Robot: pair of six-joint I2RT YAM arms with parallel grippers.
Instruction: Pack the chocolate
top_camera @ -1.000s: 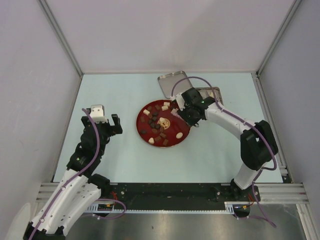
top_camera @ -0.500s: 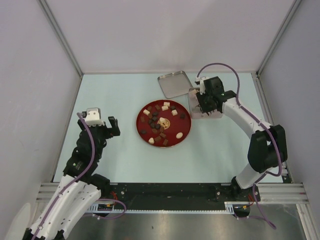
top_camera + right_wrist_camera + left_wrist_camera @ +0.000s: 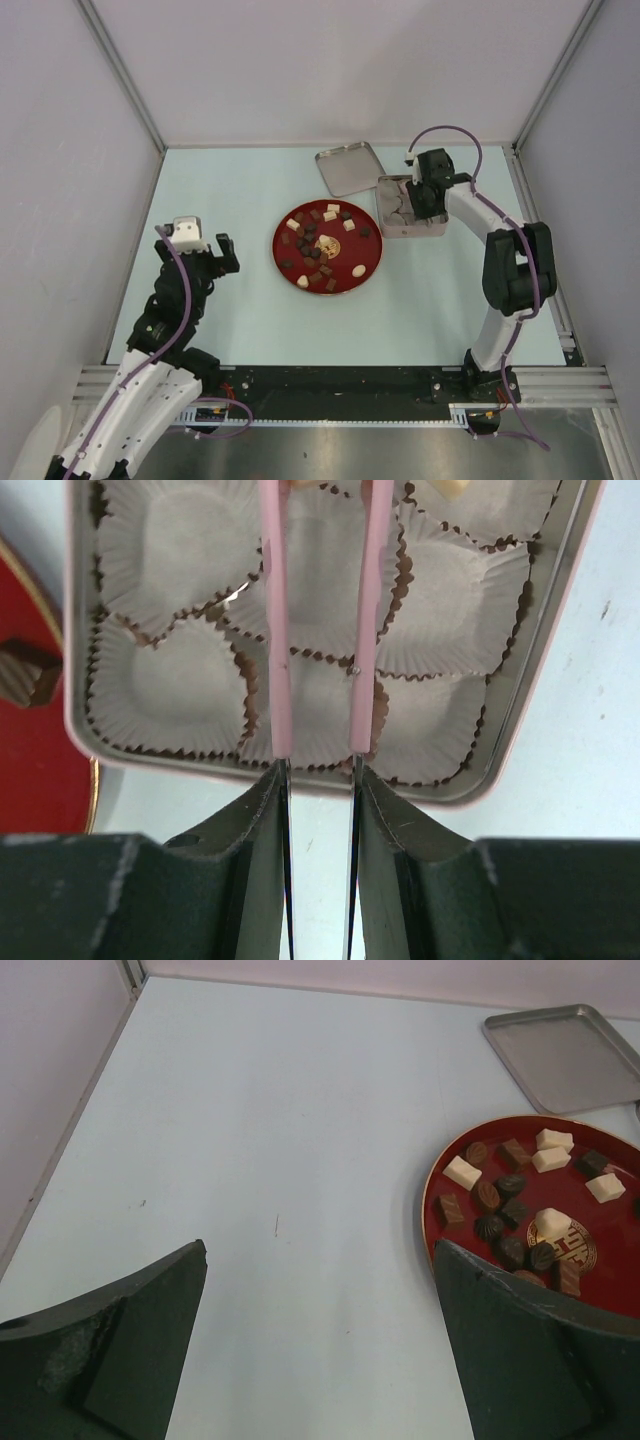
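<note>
The left gripper hovers near the left edge of the pale blue table, about midway between the near and far edges. In its wrist view the left gripper has its jaws spread wide with nothing between them. Around the middle of the table sits the red plate, and the chocolates lie scattered on it: dark brown, reddish-brown and cream-white pieces, none touching a gripper. Behind the plate, close to the far edge, a silver lid lies flat and apart from it. Just right of the plate and lid sits the open tin, lined with white paper cups. A cream-white piece shows in a cup at the top edge of the right wrist view; I cannot tell more about it. The right gripper hangs over the far part of the tin. Its jaws are pinched onto the pink tongs, whose two arms stay slightly apart and reach out over the cups, tips out of view.
</note>
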